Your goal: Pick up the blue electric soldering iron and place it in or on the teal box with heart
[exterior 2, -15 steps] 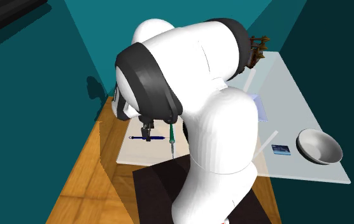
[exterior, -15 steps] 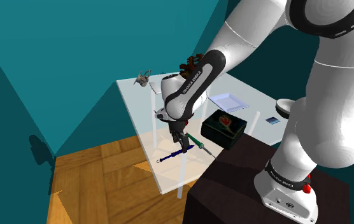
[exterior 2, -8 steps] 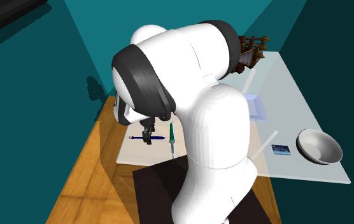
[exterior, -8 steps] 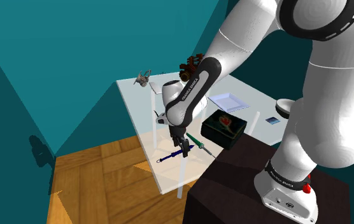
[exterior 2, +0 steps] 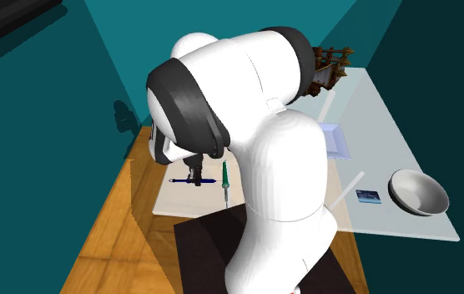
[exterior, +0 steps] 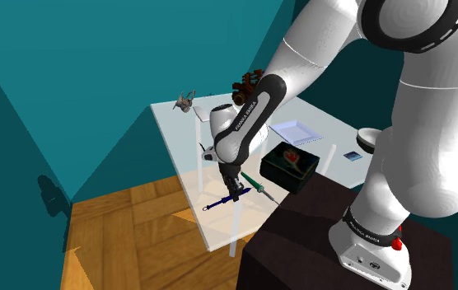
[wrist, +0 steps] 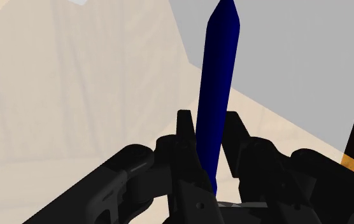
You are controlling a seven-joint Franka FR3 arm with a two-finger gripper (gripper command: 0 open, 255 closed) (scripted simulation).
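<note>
The pincer (wrist: 208,124) squeezes the blue soldering iron (wrist: 219,70) from both sides, low over the tabletop (wrist: 284,63).

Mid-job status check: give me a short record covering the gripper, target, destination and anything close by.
gripper: low at the table, shut on the blue soldering iron
blue soldering iron: lying on the table, not yet lifted
destination: dark box with a heart on top, apart from the iron, near the stand
close by: green soldering iron lying between the gripper and the box
left to do: lift, carry to the box
</note>
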